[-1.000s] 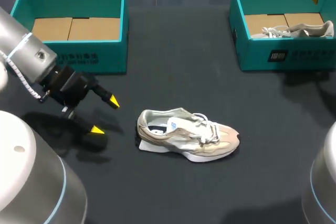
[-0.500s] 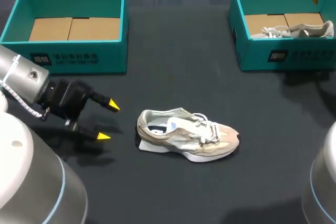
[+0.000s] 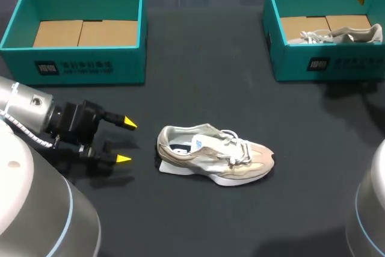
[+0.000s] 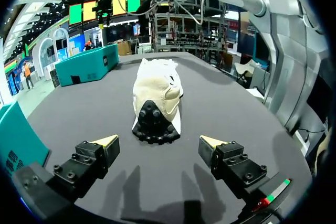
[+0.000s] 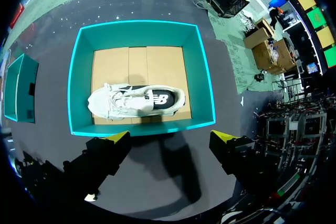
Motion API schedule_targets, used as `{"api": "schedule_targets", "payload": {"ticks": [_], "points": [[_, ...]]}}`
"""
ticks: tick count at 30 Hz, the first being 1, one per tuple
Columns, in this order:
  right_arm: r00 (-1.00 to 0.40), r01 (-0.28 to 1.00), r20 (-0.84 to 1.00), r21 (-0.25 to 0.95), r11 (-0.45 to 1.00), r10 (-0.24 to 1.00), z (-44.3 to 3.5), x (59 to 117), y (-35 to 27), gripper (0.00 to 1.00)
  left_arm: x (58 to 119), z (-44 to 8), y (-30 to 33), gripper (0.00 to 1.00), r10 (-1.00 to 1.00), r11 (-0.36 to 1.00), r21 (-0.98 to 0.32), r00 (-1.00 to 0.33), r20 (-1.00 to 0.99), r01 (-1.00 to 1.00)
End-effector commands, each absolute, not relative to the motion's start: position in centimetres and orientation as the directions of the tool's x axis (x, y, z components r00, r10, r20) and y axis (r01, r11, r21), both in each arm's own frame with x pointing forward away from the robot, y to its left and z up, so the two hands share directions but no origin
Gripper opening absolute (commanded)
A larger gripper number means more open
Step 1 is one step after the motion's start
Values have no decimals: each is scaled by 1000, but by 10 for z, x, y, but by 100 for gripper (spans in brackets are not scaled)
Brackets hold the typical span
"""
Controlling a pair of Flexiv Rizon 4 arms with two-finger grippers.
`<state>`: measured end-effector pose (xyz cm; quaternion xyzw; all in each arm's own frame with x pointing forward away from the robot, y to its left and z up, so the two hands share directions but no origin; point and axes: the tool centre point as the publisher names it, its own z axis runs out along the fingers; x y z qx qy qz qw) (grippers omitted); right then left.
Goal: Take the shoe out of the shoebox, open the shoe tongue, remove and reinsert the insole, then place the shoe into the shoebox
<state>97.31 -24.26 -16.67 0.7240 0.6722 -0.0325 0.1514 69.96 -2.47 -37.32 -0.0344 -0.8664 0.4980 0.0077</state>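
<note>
Dark matte tabletop, a bit grainy, nothing shiny about it. The beige sneaker is lying out on it, not in either box. It has a soft cream and tan upper, white laces, a chunky pale sole and black knobby tread at the heel. Its long axis runs side to side across the table, with the heel towards my left gripper and the toe pointing away from it.

That gripper sits low, near the heel but not touching, with the yellow tips spread wide. From the left wrist cam the heel is straight ahead of the gap. Behind the sneaker on my left is a teal cardboard shoebox, a plain rectangle with a brown card floor. The second teal shoebox, behind the sneaker on my right, holds a white sneaker lying lengthwise. My right gripper hangs above that box, fingers wide apart, holding nothing.
</note>
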Motion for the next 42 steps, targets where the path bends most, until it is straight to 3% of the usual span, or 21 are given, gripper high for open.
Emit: {"api": "schedule_targets", "payload": {"ticks": [1, 6, 42], "points": [[94, 983, -251, 175, -51, 963, -167, 973, -242, 100, 705, -394, -30, 100, 64, 435, -900, -998, -9, 36], [94, 983, -251, 175, -51, 963, -167, 973, -242, 100, 711, -399, -36, 100, 69, 414, -910, -995, 68, -33], [94, 983, -251, 175, -51, 963, -167, 973, -242, 100, 713, -415, -71, 100, -8, 348, -933, -996, 91, -88]]}}
